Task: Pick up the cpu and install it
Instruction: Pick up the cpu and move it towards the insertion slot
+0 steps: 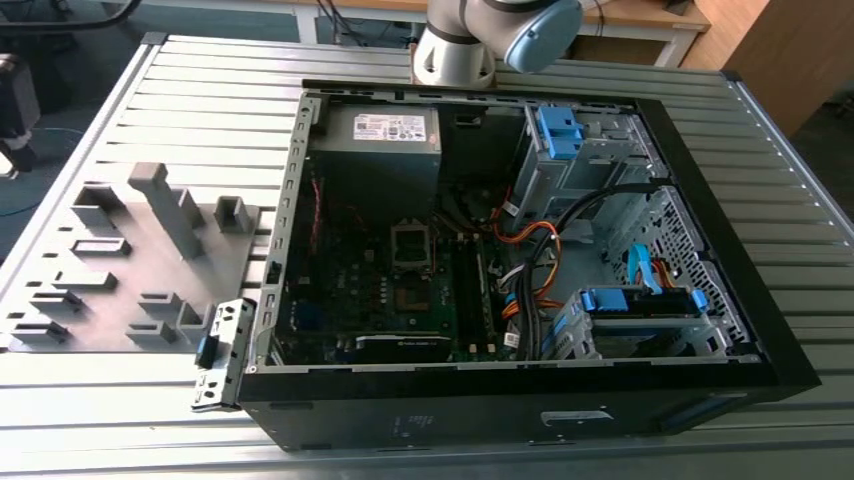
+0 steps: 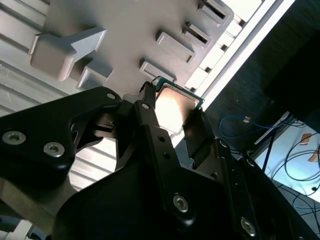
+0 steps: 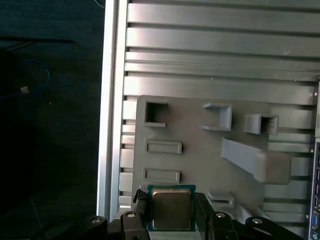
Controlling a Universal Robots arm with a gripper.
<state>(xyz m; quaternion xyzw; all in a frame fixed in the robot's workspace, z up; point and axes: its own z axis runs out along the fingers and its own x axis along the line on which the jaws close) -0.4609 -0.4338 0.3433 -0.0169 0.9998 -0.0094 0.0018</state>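
Cpu (image 3: pixel 171 212) first: you have it clamped in the gripper (image 3: pixel 172 204), and everything else runs from the big things down. Your slatted metal table (image 1: pixel 200 90) carries the whole setup. On it lies the open black computer case (image 1: pixel 747 330), side panel off, with the motherboard (image 1: pixel 387 290) facing up and orange and black cables bunched toward the exterior view's right. The arm's (image 1: pixel 474 45) grey-and-blue joint stands just behind the case's far wall. To the exterior view's left of the case, near it, you have a grey fixture plate (image 1: pixel 134 270) with raised blocks and shallow pockets; in both wrist views that plate lies beneath the gripper. Your two black fingers (image 3: pixel 141 212) are closed against opposite edges of the cpu, one on each side, with the silver-grey metal top turned toward the cameras and the green board edge showing around it. In the second wrist view the chip (image 2: pixel 172 110) sits between the fingertips, seen against the plate's (image 2: pixel 125 30) edge where it meets the table slats
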